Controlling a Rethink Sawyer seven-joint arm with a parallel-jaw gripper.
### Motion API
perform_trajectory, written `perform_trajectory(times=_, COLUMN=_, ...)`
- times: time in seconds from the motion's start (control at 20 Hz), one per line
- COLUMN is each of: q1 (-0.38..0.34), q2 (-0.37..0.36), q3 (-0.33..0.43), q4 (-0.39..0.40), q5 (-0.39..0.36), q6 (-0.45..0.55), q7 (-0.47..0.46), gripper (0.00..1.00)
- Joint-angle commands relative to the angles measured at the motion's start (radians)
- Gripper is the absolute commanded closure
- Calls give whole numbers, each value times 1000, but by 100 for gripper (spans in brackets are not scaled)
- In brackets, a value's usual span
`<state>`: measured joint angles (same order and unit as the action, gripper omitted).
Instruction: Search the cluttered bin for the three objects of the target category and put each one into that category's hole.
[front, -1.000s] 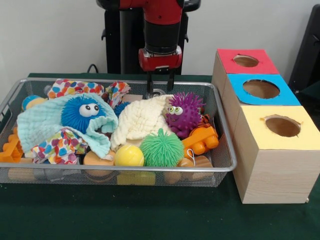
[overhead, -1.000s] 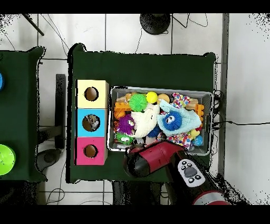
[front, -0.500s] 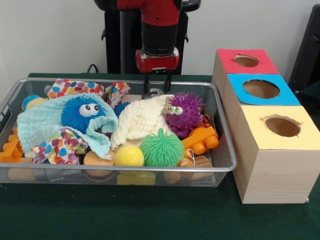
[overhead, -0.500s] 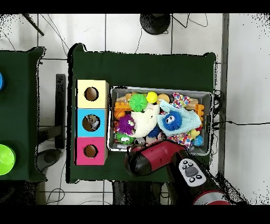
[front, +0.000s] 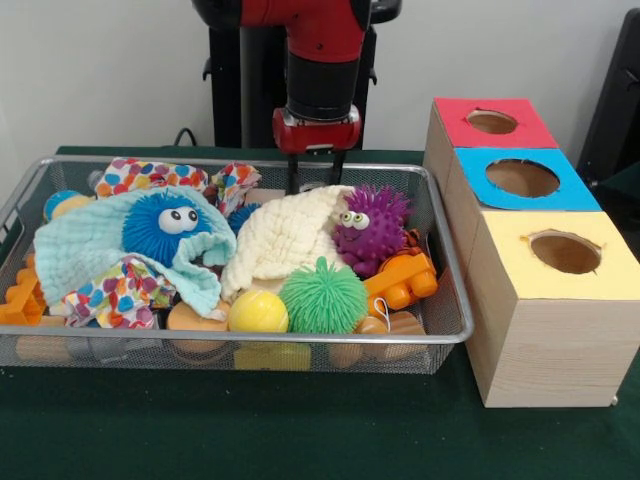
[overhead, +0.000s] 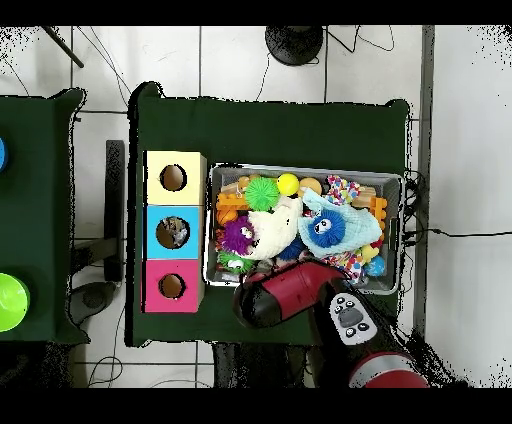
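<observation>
The black two-fingered gripper (front: 317, 172) hangs below the red wrist of the arm, in the upper middle of the front view, at the far rim of the wire-mesh bin (front: 452, 290). Its two prongs stand slightly apart with nothing visible between them, so it reads as spread and empty. Against the pictures of a second ago, the wrist has sunk a little and shifted slightly to the left, and in the overhead view the red arm has swung leftward along the bin's lower edge. In the bin, the purple spiky ball and the edge of the cream cloth have shifted slightly right. I judge this a repositioning rather than a grasp, so the search is not yet advanced.

Just below and right of the gripper sits the purple spiky rubber ball with googly eyes (front: 369, 226), resting against the cream waffle-weave cloth (front: 281, 240). If the spiky balls are the target category, this is the nearest one. It is nearly round with no real long axis; its eyes face the front and left of the frame. The green stringy ball (front: 323, 295) lies lower, at centre, and the blue fuzzy ball with eyes (front: 164, 226) lies left, wrapped in a pale blue cloth (front: 80, 250). The three wooden boxes topped red, blue and yellow (front: 523, 178) stand at the right.
</observation>
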<state>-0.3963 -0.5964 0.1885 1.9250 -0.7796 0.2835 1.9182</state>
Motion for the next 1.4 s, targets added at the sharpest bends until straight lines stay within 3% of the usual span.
perform_trajectory(times=0.05, q1=34, q2=90, q3=-10, q4=-152, q5=-37, q6=-82, q7=77, gripper=0)
perform_trajectory(times=0.95, q1=14, q2=66, q3=-8, q4=-144, q5=-6, q6=-64, q7=65, gripper=0)
perform_trajectory(times=1.0, q1=7, q2=65, q3=-2, q4=-141, q5=1, q6=-53, q7=60, gripper=100)
perform_trajectory(times=1.4, q1=0, q2=64, q3=5, q4=-148, q5=6, q6=-42, q7=52, gripper=100)
